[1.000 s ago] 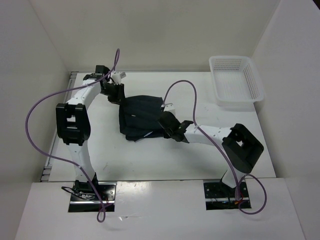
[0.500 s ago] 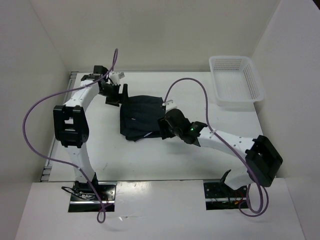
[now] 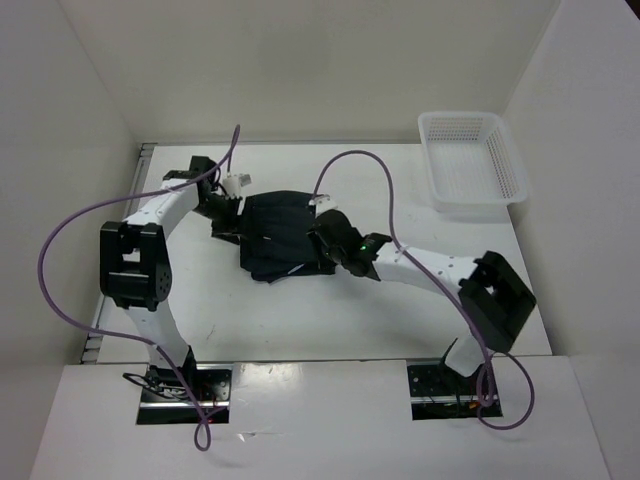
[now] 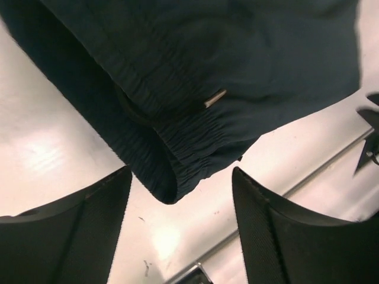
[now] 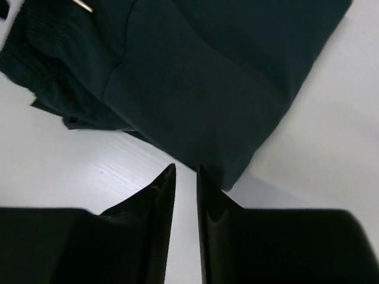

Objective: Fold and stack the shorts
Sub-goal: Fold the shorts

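The dark navy shorts (image 3: 283,235) lie folded in a compact bundle at the middle of the table. My left gripper (image 3: 226,214) is open at their left edge. In the left wrist view the elastic waistband corner (image 4: 177,171) hangs just above the gap between the wide-apart fingers (image 4: 89,219), and a drawstring tip (image 4: 215,98) shows. My right gripper (image 3: 325,240) is at the bundle's right side. In the right wrist view its fingers (image 5: 163,195) are almost together with only bare table in the slit, and their tips reach the edge of the shorts (image 5: 207,89).
A white plastic mesh basket (image 3: 470,160) stands at the table's far right corner. White walls enclose the table on the left, back and right. Purple cables loop off both arms, the right one arching over the shorts.
My left gripper has moved slightly toward the near side along the shorts' left edge. My right gripper has shifted slightly up and left onto the bundle, and its elbow has swung.
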`<state>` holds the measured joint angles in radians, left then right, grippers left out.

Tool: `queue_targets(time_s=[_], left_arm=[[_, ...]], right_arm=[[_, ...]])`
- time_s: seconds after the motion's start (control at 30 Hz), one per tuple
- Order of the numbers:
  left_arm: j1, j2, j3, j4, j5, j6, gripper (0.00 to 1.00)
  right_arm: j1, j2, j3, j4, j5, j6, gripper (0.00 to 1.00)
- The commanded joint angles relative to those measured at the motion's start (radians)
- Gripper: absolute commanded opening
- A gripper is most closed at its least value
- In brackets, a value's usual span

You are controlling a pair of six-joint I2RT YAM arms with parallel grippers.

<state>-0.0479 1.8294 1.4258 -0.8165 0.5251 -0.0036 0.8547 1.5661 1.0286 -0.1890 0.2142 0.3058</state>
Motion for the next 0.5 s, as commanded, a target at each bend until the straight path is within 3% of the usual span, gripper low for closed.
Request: queue_targets(time_s=[0.0,0.23,0.47], left_arm=[[-0.015,-0.005,-0.015,-0.001,0.053,0.004,0.77],[-0.075,0.034,-0.060,0.046,-0.045,0.004,0.77],[-0.075,0.054,-0.119,0.089,-0.154,0.004,0.77]], right_arm=[[0.004,0.107,0.079,0.036,0.025,0.019,0.23],[0.004,0.267,0.090,0.020,-0.016,0.108,0.10],[0.004,0.264,0.039,0.029,-0.050,0.128,0.07]])
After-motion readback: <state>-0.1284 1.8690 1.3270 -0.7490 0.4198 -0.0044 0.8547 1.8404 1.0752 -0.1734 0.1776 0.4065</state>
